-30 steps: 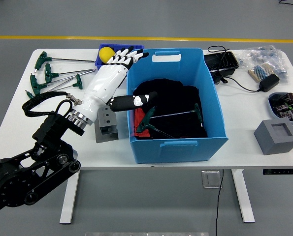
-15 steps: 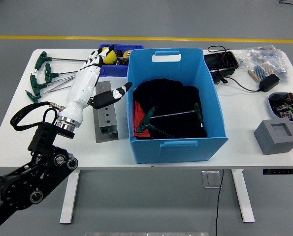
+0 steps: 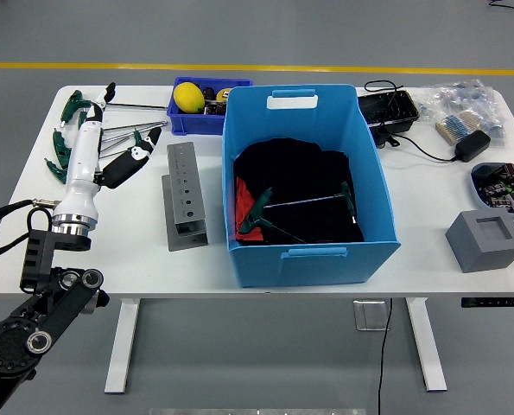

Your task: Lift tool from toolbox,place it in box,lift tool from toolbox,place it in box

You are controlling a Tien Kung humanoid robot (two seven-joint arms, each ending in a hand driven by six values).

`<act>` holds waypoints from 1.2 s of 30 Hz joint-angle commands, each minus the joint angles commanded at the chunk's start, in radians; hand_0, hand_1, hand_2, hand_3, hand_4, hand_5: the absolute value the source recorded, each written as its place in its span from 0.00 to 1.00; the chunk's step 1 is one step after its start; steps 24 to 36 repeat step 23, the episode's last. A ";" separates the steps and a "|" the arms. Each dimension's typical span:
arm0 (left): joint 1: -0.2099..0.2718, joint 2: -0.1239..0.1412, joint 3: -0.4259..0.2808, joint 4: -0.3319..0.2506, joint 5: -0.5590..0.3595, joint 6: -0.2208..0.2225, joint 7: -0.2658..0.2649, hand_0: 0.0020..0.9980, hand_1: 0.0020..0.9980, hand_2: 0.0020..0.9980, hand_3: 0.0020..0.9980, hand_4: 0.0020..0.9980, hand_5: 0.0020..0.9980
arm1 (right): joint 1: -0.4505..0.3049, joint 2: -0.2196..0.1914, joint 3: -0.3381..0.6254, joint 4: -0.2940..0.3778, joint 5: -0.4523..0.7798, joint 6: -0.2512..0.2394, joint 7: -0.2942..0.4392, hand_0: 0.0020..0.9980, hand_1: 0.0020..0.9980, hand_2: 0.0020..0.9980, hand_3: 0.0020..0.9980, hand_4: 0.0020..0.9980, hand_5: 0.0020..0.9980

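Several green T-handle tools lie on the table's far left, partly hidden by my left hand. That white hand hovers over them with fingers spread, holding nothing. The large blue box stands mid-table with black cloth inside. Two green T-handle tools lie in it on the cloth. A grey metal tool holder with a row of holes lies between my hand and the box. My right arm does not show.
A small blue bin with a yellow ball stands behind the box's left corner. At the right are a black tray, a charger with cable, bagged parts, a grey foam block and a circuit-board dish.
My left hand has swung from the blue box's left rim leftward across the grey holder to above the T-handle tools, staying open and empty.
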 joint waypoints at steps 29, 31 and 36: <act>-0.013 0.064 -0.140 -0.056 -0.456 -0.476 0.287 0.81 0.84 0.96 0.93 0.90 0.78 | 0.002 -0.005 0.010 -0.004 -0.012 0.006 0.000 0.68 0.65 0.72 0.56 0.76 0.70; -0.013 0.064 -0.140 -0.056 -0.456 -0.476 0.287 0.81 0.84 0.96 0.93 0.90 0.78 | 0.002 -0.005 0.010 -0.004 -0.012 0.006 0.000 0.68 0.65 0.72 0.56 0.76 0.70; -0.013 0.064 -0.140 -0.056 -0.456 -0.476 0.287 0.81 0.84 0.96 0.93 0.90 0.78 | 0.002 -0.005 0.010 -0.004 -0.012 0.006 0.000 0.68 0.65 0.72 0.56 0.76 0.70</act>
